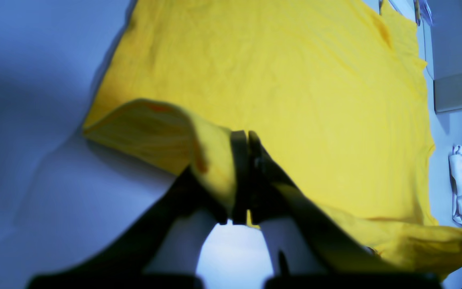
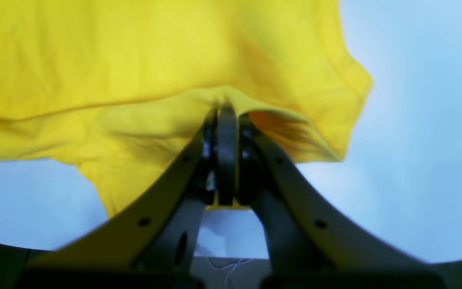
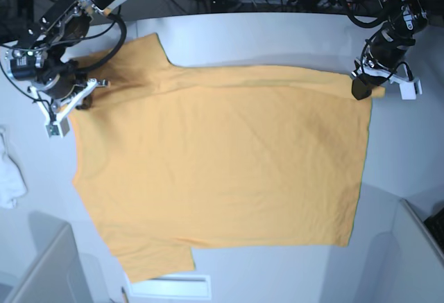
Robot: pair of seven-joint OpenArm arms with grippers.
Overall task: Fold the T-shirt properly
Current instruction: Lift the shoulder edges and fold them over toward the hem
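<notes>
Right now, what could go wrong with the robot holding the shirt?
1. Each pincer pinches only a thin edge of the T-shirt; the left pincer and right pincer could let the cloth slip out mid-fold.
2. The shirt already looks bunched along the held edge, so the fold might come out crooked.

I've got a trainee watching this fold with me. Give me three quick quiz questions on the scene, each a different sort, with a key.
1. True or false: both claws are shut on the T-shirt.
2. Which part does the left claw grip? A) the neck B) a corner at the hem C) the near sleeve
3. Fill in: the small white cloth lies ___ the shirt, on the table.

Key:
1. True; the right claw pinches the shoulder end.
2. B
3. beside, not touching
</notes>
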